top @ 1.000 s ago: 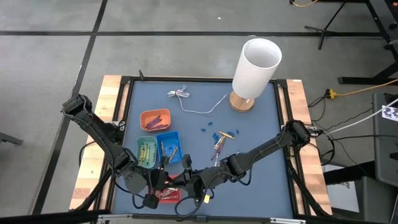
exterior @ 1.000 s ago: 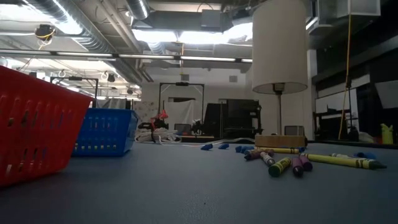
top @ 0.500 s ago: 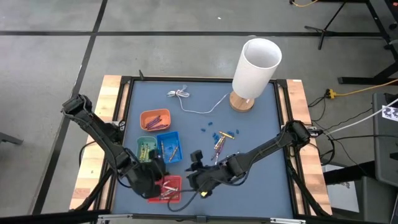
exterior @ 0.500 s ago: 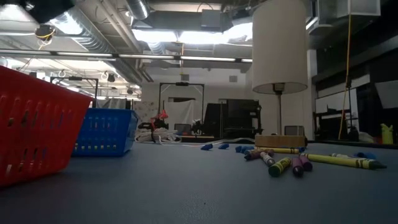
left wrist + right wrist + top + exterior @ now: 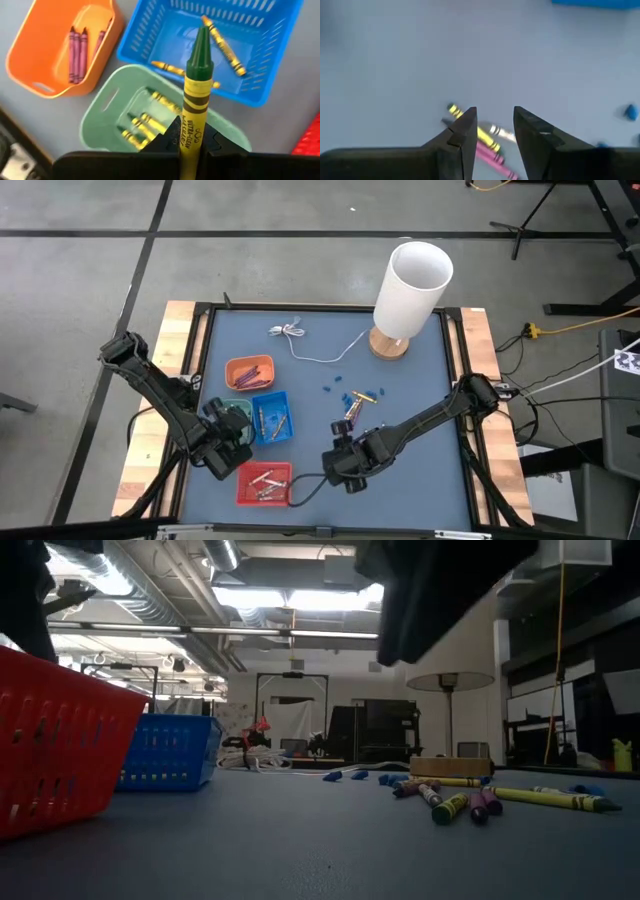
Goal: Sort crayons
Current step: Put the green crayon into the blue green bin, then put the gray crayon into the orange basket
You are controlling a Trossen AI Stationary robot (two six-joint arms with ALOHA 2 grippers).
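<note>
"ULTRA-CLEAN" on green crayon (image 5: 197, 95)

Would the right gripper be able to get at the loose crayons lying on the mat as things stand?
Probably yes. The right gripper is open and empty, hanging close above the loose crayons with bare mat around them. The left gripper, shut on a green crayon, is over by the trays.

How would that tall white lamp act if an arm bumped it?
The lamp would probably tip rather than slide: its big shade sits high above a small wooden base. It likely feels light for its size. Its thin cord would just flop.
</note>
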